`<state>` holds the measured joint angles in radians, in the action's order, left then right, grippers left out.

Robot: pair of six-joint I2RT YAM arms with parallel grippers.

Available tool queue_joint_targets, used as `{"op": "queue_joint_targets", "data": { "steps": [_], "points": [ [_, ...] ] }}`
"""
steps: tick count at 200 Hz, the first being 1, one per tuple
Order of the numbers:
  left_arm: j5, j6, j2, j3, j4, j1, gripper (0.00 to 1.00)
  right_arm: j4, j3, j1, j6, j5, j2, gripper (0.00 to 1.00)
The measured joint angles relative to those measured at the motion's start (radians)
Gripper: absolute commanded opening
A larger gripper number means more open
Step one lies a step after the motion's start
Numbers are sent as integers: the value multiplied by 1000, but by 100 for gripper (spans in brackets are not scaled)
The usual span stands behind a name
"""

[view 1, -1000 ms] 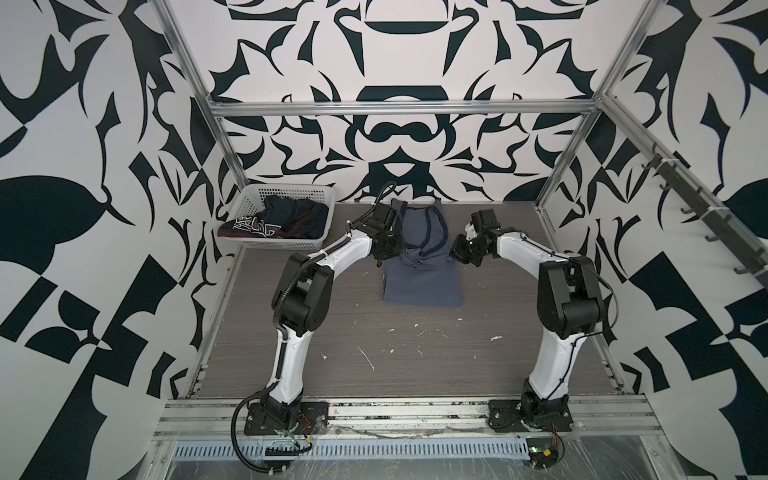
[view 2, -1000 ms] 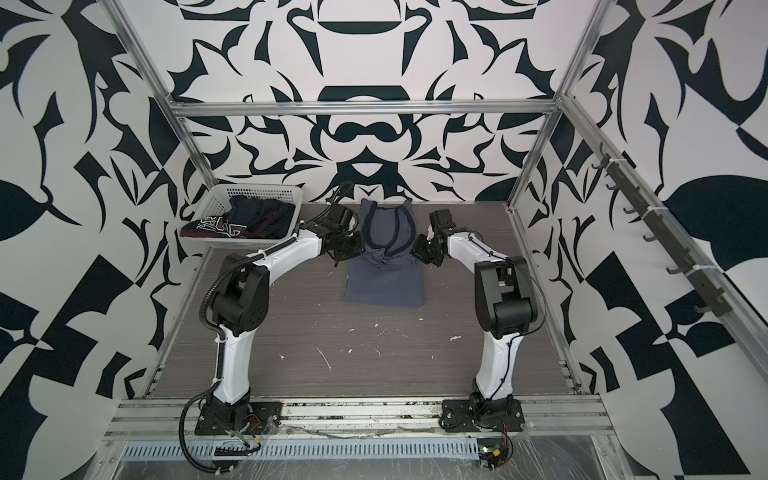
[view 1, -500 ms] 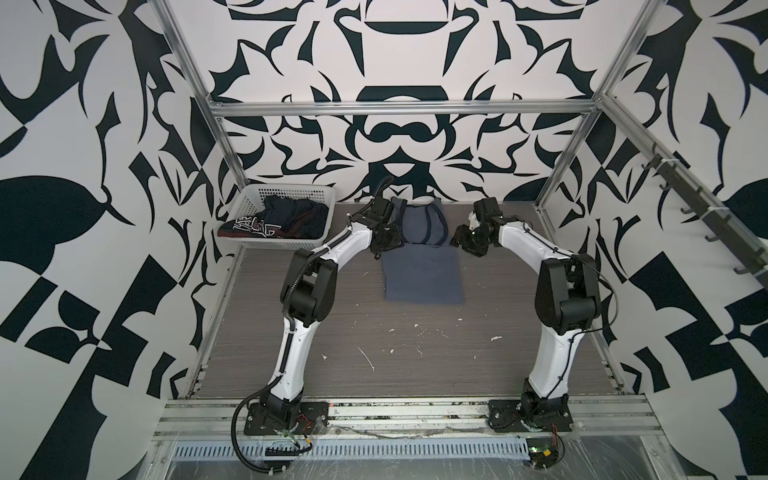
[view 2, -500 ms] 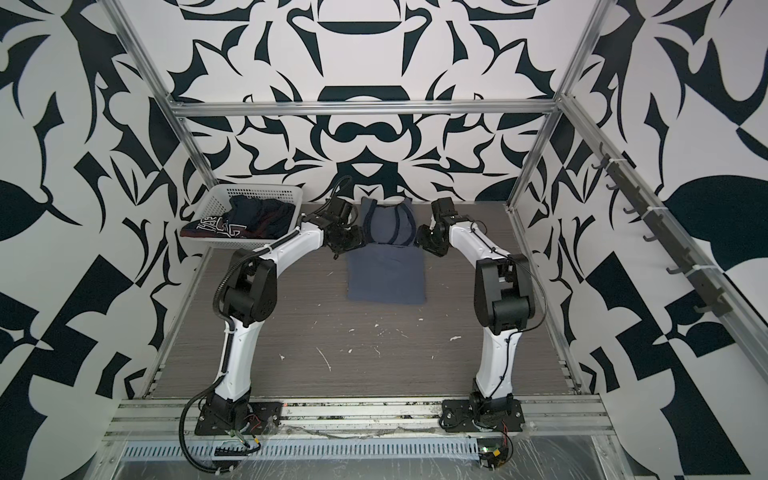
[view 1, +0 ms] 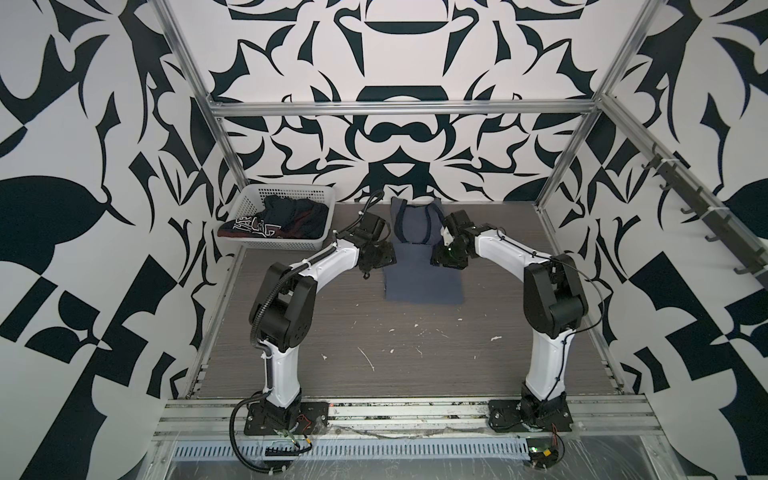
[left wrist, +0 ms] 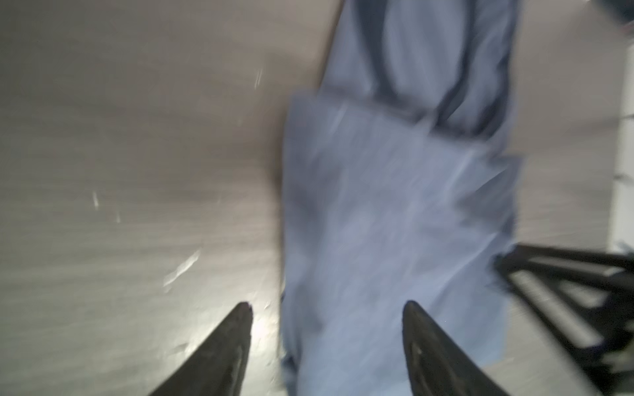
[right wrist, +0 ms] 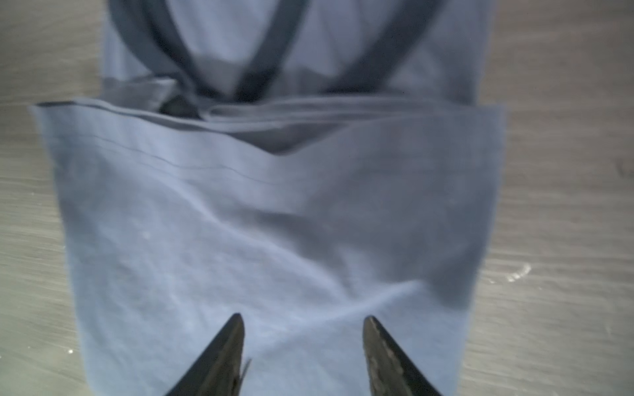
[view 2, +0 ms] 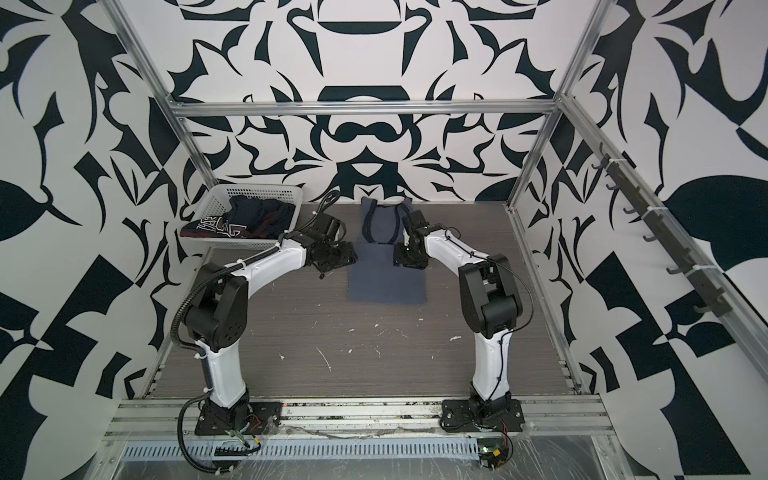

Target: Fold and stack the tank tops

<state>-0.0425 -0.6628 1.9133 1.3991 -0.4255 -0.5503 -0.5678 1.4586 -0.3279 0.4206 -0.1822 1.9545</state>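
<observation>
In both top views the slate grey-blue tank top lies flat on the far middle of the tabletop, between the two arms. Its near part is a smooth rectangle of cloth. Its far part is narrower and shows two straps with navy trim, which point to the back wall. The left pincer is at the left edge of the top and the right pincer is at the right edge, both near the place where the straps begin. The dark navy tank top is crumpled in the white basket at the far left corner; red trim and white letters show on it, and one part hangs over the basket's left rim.

The left wrist view is blurred. The left pincer has its jaws wide apart above the side edge of the grey-blue top, and it grips nothing. Grey tabletop is beside the cloth.

In the right wrist view the right pincer has its jaws also apart, a little narrower, over the plain cloth. A hem with a thin line of stitching runs across the top, and this folded layer covers the lower ends of the navy straps. Soft wrinkles cross the cloth.
</observation>
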Motion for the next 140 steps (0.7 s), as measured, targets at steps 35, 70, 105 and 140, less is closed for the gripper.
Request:
{"op": "queue_joint_targets", "data": {
  "steps": [35,70,105,140],
  "points": [
    [4,-35,-128,-216,34,-100,77,37,-265,66,37,-61,-228,67],
    [-2,-79,-232,-357,130,-122,75,131,-505,99,91,-143,-414,66],
    [-7,-107,-205,-379,209,-114,70,205,-626,129,132,-211,-412,60],
    [-15,-127,-168,-379,267,-115,61,294,-659,160,162,-255,-370,49]
  ]
}}
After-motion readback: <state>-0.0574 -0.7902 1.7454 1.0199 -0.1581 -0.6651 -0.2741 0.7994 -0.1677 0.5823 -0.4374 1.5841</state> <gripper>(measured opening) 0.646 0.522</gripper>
